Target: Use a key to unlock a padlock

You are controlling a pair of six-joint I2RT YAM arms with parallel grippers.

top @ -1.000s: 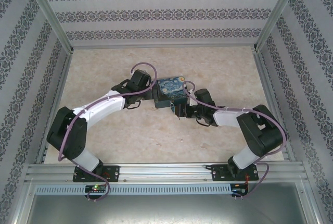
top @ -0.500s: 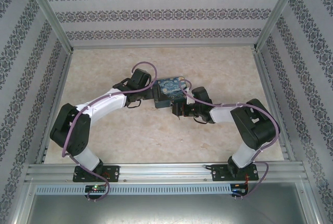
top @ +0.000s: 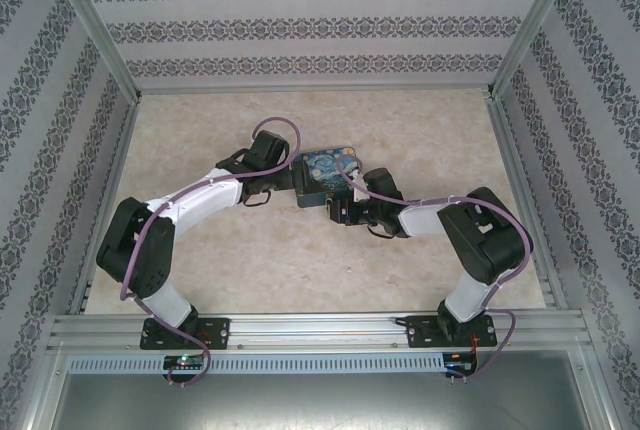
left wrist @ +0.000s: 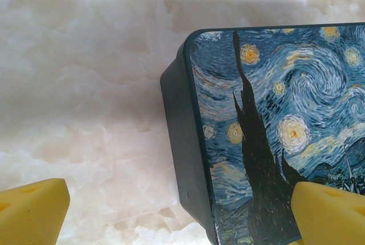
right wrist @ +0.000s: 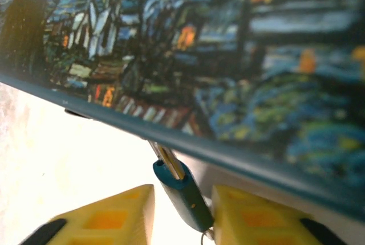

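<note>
Right tool [right wrist: 182, 219]: yellow pads flank lower end of teal padlock [right wrist: 179, 191]; one pad touching, sliver of gap at other, firm grip not discernible. Padlock shackle runs up under edge of painted box [right wrist: 239, 57]. Left tool [left wrist: 179, 216] spread wide, straddling box corner on marbled bench [left wrist: 85, 85].

Lab test cell: aluminium frame [top: 320, 328], wallpapered walls [top: 320, 20], marble-look tabletop [top: 430, 120].

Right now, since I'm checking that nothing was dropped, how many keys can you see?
1. A small metal key sits at the lower end of a teal padlock between the right gripper's jaws, the padlock's shackle pointing under the edge of the painted box. Others could be hidden beneath the box.
</note>
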